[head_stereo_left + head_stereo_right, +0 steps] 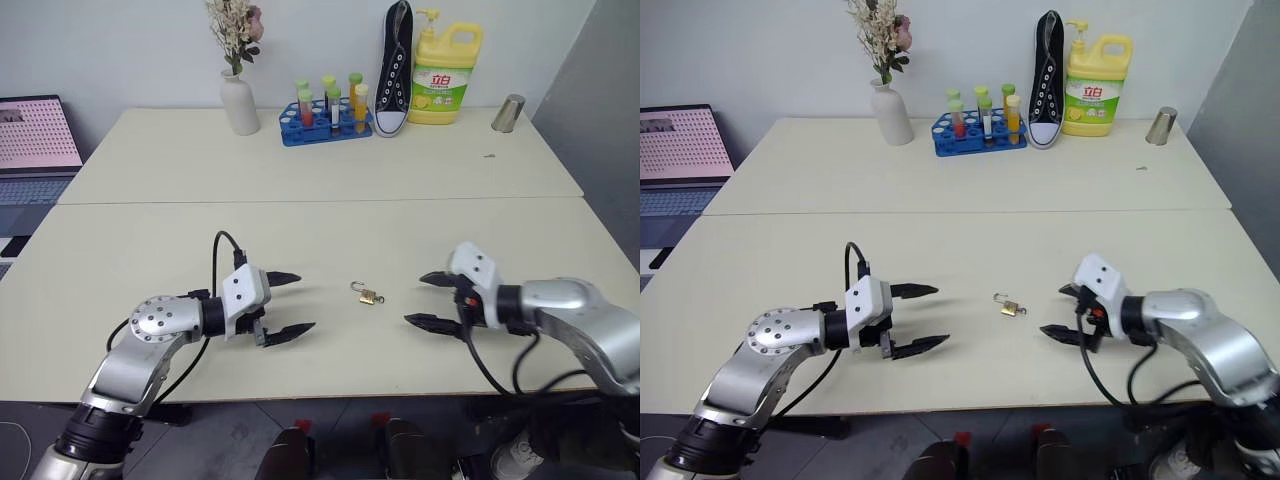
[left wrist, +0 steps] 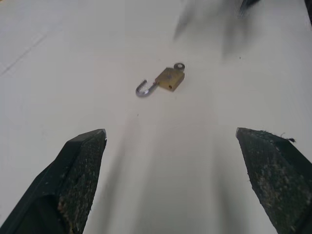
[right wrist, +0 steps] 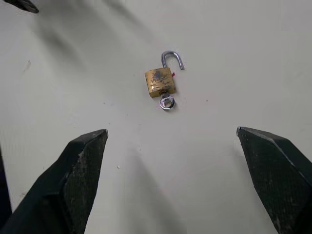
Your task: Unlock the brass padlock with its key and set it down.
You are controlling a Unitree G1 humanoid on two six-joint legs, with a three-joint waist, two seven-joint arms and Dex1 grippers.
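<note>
The brass padlock (image 3: 159, 82) lies flat on the table (image 1: 300, 180) between the two grippers, its shackle swung open and the key (image 3: 166, 102) in its bottom. The left gripper (image 1: 284, 305) and right gripper (image 1: 428, 300) both gape wide, holding nothing. The job looks done.

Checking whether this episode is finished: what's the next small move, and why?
Probably none on the padlock: just draw both arms back. It lies flat on the table with its shackle swung open and the key in its body. The left gripper and right gripper sit either side of it, jaws open, touching nothing.
</note>
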